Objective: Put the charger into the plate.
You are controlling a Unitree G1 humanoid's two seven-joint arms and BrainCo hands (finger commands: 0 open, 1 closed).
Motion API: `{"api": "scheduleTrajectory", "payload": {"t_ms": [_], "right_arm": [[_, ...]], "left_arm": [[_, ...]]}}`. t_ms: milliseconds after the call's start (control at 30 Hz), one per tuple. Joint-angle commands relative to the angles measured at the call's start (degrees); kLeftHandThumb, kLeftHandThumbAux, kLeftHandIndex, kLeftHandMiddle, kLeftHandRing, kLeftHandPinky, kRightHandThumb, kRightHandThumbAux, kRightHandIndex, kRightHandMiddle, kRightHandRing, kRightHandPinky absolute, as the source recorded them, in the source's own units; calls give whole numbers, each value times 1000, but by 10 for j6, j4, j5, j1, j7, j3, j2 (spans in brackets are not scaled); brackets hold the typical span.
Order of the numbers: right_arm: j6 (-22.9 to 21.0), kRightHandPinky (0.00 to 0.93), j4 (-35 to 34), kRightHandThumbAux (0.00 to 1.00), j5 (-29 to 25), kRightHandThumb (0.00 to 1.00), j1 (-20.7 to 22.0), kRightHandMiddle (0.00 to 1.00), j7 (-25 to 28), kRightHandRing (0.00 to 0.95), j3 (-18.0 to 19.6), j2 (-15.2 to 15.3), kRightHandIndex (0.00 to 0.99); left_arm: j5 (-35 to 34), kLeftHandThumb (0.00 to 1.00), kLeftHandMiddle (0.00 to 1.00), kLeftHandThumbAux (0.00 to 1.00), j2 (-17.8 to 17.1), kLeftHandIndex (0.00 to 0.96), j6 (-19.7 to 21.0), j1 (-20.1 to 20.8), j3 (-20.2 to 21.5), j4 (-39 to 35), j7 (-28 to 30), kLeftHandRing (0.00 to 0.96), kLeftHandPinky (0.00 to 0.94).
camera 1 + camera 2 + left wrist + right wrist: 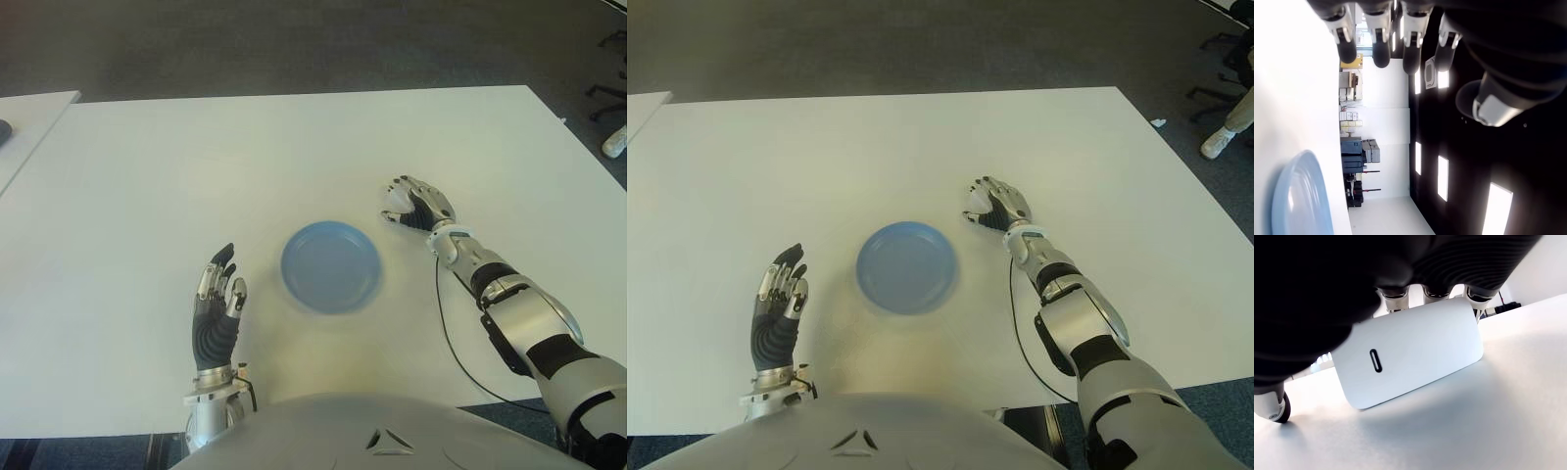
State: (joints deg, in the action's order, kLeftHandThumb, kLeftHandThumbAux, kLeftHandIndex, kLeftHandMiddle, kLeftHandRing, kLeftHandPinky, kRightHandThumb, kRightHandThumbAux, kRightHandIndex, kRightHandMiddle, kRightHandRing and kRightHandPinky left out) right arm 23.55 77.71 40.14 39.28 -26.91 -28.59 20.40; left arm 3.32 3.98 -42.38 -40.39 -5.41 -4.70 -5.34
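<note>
On the worktop (147, 166), the right hand (411, 206) rests open around the white charger (1408, 352), right of the blue plate (330, 266). The left hand (217, 304), fingers relaxed and empty, shows left of it.

A white table (176, 176) stands on dark carpet (294, 44), a second table (29, 117) beside it.

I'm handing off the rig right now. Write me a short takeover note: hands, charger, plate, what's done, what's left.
Right hand: fingers open around the white charger, on the table to the right of the plate; charger tilted, one edge on the table.
Left hand: open, idle, left of the plate.
Blue plate: empty, between the hands.
Done: right hand at the charger.
Left: grip it, lift it, carry it left, set it in the plate.
</note>
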Motion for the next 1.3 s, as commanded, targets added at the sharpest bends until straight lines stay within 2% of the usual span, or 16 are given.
{"api": "scheduleTrajectory", "payload": {"t_ms": [33, 133, 167, 233, 267, 300, 367, 467, 533, 567, 633, 733, 933, 1300], "right_arm": [[-13, 144, 14, 451, 0, 456, -32, 187, 12, 157, 0, -13, 105], [-13, 217, 14, 453, -1, 472, -33, 245, 3, 211, 4, -11, 195], [-13, 253, 14, 455, -1, 487, -32, 300, 0, 258, 5, -10, 246], [-14, 284, 15, 456, 2, 501, -32, 348, -10, 299, 4, -9, 291], [-14, 373, 15, 459, 4, 514, -32, 442, -15, 407, 4, -8, 351], [-12, 406, 16, 460, 7, 519, -31, 476, -27, 446, 2, -6, 373], [-9, 560, 16, 473, 11, 543, -31, 589, -44, 569, -1, -4, 477], [-6, 671, 16, 495, 15, 569, -32, 666, -65, 647, -3, -4, 565], [-6, 711, 15, 517, 18, 597, -33, 700, -81, 678, -7, -5, 602], [-6, 734, 15, 583, 20, 640, -33, 717, -89, 695, -9, -5, 544], [-5, 774, 14, 640, 25, 679, -33, 741, -111, 726, -14, -6, 494], [-3, 822, 14, 681, 27, 707, -34, 768, -131, 764, -17, -7, 460], [11, 874, 15, 701, 20, 730, -35, 824, -157, 819, -13, -7, 445], [16, 861, 14, 707, 2, 737, -38, 855, -133, 844, 3, -16, 441]], "left_arm": [[0, 275, 140, 549, -2, 160, 1, -10, -4, -2, 6, 108, 110], [0, 279, 140, 551, -2, 161, -5, -12, -3, -2, 6, 108, 110], [0, 280, 139, 552, -3, 160, -7, -12, -3, -1, 6, 107, 110], [1, 281, 138, 554, -4, 159, -11, -12, -3, 0, 6, 107, 110], [1, 282, 137, 555, -4, 159, -12, -12, -3, 1, 6, 106, 109], [0, 282, 136, 555, -5, 158, -14, -11, -2, 2, 7, 106, 109], [1, 280, 134, 559, -8, 156, -20, -10, 0, 4, 8, 104, 110], [0, 272, 130, 566, -13, 151, -32, -9, 4, 12, 10, 101, 108], [2, 266, 127, 569, -16, 148, -37, -7, 7, 17, 9, 100, 107], [4, 259, 125, 570, -17, 145, -39, -7, 8, 19, 8, 98, 106], [10, 252, 123, 570, -17, 141, -43, -7, 11, 22, 5, 97, 105], [13, 244, 122, 570, -17, 137, -47, -6, 14, 25, 4, 96, 105], [7, 237, 126, 573, -15, 134, -61, -6, 17, 33, 4, 98, 106], [1, 253, 130, 568, -8, 137, -74, -9, 20, 39, 4, 100, 110]]}}
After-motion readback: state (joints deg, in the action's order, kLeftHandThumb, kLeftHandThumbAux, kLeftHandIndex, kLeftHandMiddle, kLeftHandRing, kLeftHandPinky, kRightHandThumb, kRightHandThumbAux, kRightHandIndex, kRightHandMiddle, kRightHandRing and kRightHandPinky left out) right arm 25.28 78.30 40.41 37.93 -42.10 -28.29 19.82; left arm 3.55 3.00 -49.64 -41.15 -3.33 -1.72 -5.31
